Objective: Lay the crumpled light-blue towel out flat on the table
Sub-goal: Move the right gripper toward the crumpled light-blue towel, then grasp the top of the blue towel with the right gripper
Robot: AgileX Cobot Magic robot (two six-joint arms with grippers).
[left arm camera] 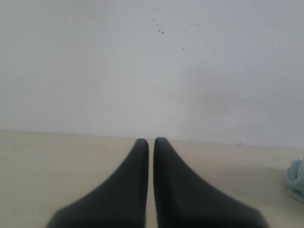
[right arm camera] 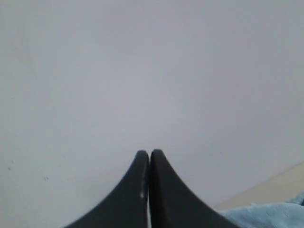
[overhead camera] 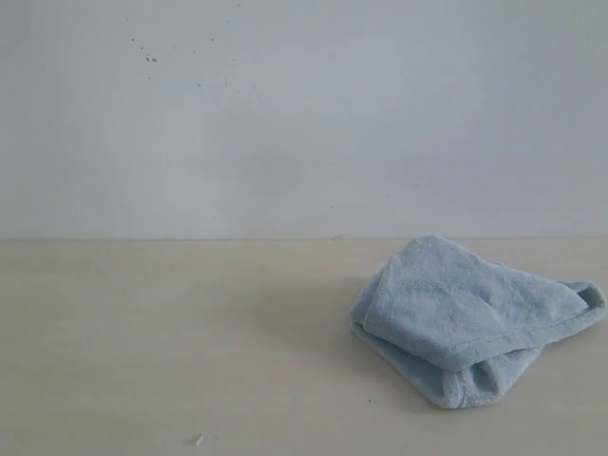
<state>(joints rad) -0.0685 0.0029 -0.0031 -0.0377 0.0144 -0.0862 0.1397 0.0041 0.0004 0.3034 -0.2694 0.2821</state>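
Dark tapered fingers of the left gripper (left arm camera: 150,140) fill the foreground of the left wrist view, drawn together with only a hairline slit between them and nothing held. The right gripper (right arm camera: 149,152) looks the same in its own view: fingers pressed tip to tip, empty. Beyond the left gripper lies the pale beige table (overhead camera: 142,332), bare on that side, and a sliver of the light-blue towel (overhead camera: 470,318) shows at the edge of each wrist view, closer in the right one. Seen from the exterior camera, the towel sits on the right part of the table as a crumpled heap, folded over itself in loose layers, with one lobe trailing toward the right edge of the frame. Neither arm appears in that view. Behind everything stands a white wall (overhead camera: 285,114) with a few dark specks. Spreading appears not to have begun; this looks like the moment of approach. The next move probably calls for the fingers to part, reach the heap, and pinch an outer edge or corner, one gripper to each side, so the cloth can be drawn apart and laid flat.
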